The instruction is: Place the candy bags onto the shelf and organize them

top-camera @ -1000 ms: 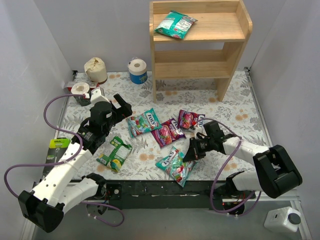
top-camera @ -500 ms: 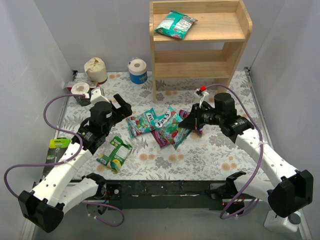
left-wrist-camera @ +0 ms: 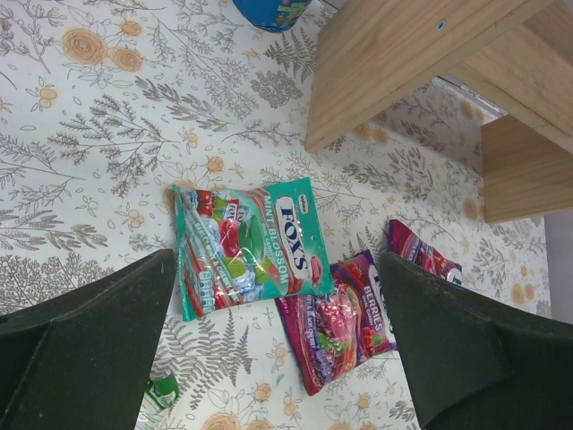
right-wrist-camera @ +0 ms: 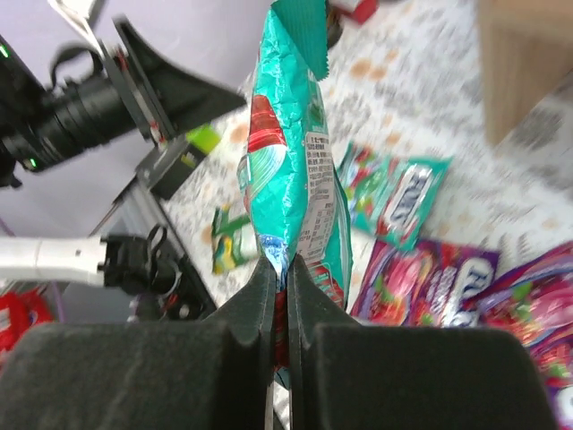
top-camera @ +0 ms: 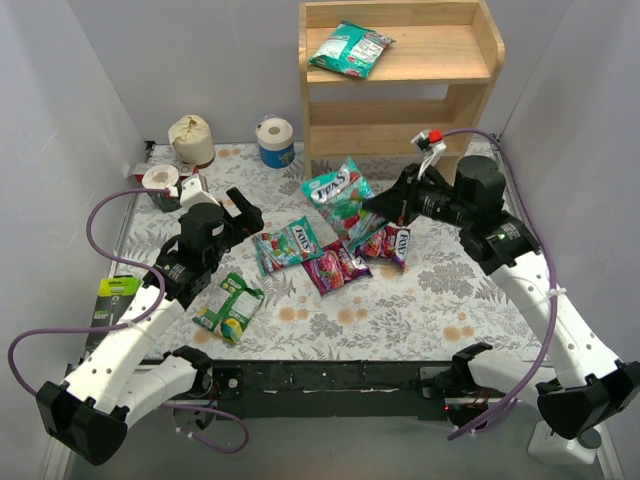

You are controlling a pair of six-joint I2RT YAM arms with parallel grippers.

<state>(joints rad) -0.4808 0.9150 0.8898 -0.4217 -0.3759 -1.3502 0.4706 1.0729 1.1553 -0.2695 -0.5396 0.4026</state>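
My right gripper (top-camera: 385, 207) is shut on a teal candy bag (top-camera: 338, 193) and holds it in the air in front of the wooden shelf (top-camera: 400, 100); in the right wrist view the bag (right-wrist-camera: 295, 170) hangs edge-on between my fingers (right-wrist-camera: 260, 296). One teal bag (top-camera: 351, 48) lies on the shelf's top tier. On the table lie a teal bag (top-camera: 285, 243), two purple bags (top-camera: 336, 266) (top-camera: 386, 240) and a green-and-yellow bag (top-camera: 230, 305). My left gripper (top-camera: 243, 213) is open above the table's left side, pointing toward the teal bag (left-wrist-camera: 246, 246) and a purple bag (left-wrist-camera: 340, 327).
Paper rolls (top-camera: 191, 139) (top-camera: 275, 141) stand at the back left, a tape roll (top-camera: 160, 180) beside the left arm. Grey walls close in both sides. The shelf's lower tier (top-camera: 385, 140) holds nothing visible.
My right gripper has lifted the teal bag off the table's near middle and carried it up and back toward the shelf. The left arm has not moved.
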